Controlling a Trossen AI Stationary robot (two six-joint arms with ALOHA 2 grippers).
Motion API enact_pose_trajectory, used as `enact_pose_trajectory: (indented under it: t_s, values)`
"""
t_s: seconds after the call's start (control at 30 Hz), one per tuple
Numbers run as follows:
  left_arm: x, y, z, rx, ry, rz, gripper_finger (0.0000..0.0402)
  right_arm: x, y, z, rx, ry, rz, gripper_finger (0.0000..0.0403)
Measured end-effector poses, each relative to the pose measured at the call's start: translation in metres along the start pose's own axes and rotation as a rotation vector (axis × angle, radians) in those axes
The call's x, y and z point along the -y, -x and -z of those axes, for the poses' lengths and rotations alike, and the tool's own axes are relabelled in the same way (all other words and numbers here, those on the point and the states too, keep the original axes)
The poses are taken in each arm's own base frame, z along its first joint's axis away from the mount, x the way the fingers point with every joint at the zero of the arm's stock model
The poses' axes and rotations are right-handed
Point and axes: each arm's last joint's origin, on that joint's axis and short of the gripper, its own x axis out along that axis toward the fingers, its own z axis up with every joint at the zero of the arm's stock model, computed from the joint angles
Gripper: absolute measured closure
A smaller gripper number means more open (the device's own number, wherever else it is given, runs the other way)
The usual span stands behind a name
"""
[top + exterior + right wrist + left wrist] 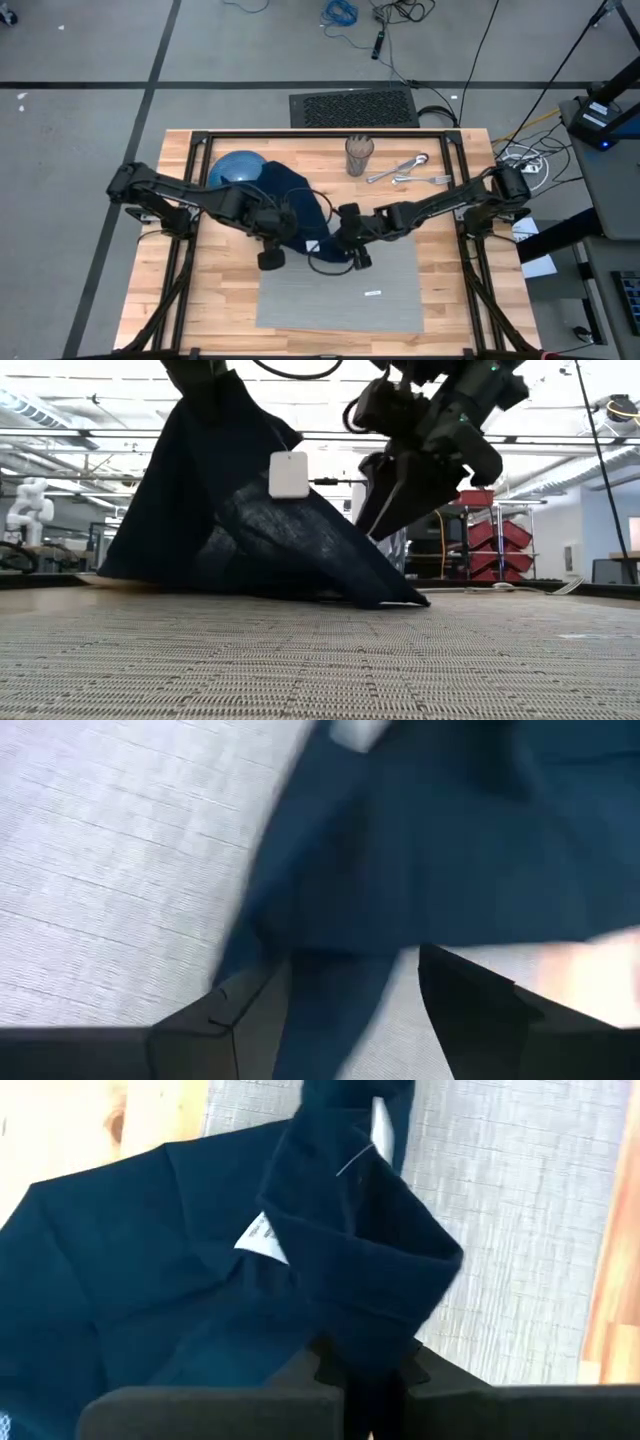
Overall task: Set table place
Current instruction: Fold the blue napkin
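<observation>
The wooden tabletop [215,300] carries the grey placemat [390,295] on its near middle part. The left arm reaches in low from the placemat's left, bent at the elbow, and its tool [272,232] sits just past the placemat's far left corner, clamped shut on a navy napkin [240,520]. The cloth hangs lifted from that grip, its lower edge trailing onto the placemat's far edge, a white tag [289,474] dangling. The right arm stretches in from the placemat's right; its tool [350,995] hovers over the placemat's far edge with fingers part open around a napkin corner. A blue bowl [235,168], a cup [359,155] and cutlery [405,172] lie beyond the placemat.
</observation>
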Motion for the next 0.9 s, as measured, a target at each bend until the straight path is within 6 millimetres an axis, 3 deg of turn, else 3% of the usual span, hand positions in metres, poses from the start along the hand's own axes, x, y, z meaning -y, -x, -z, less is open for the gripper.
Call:
enact_pose_trajectory:
  t_s: [0.13, 0.47, 0.77, 0.9]
  values:
    - [-0.002, -0.002, -0.001, 0.001, 0.002, -0.026, 0.0401, -0.008, -0.008, 0.001, -0.004, 0.005, -0.025, 0.0197]
    - [-0.019, -0.012, -0.006, -0.035, 0.053, -0.11, 0.0401, -0.025, -0.002, 0.006, -0.045, -0.013, -0.052, 0.0197]
    - [-0.02, -0.012, -0.006, -0.033, 0.052, -0.121, 0.0401, -0.031, -0.018, 0.04, 0.033, -0.09, -0.048, 0.0197]
    - [-0.021, -0.012, -0.006, -0.029, 0.047, -0.134, 0.0401, -0.032, -0.021, 0.044, 0.085, -0.116, -0.044, 0.0197]
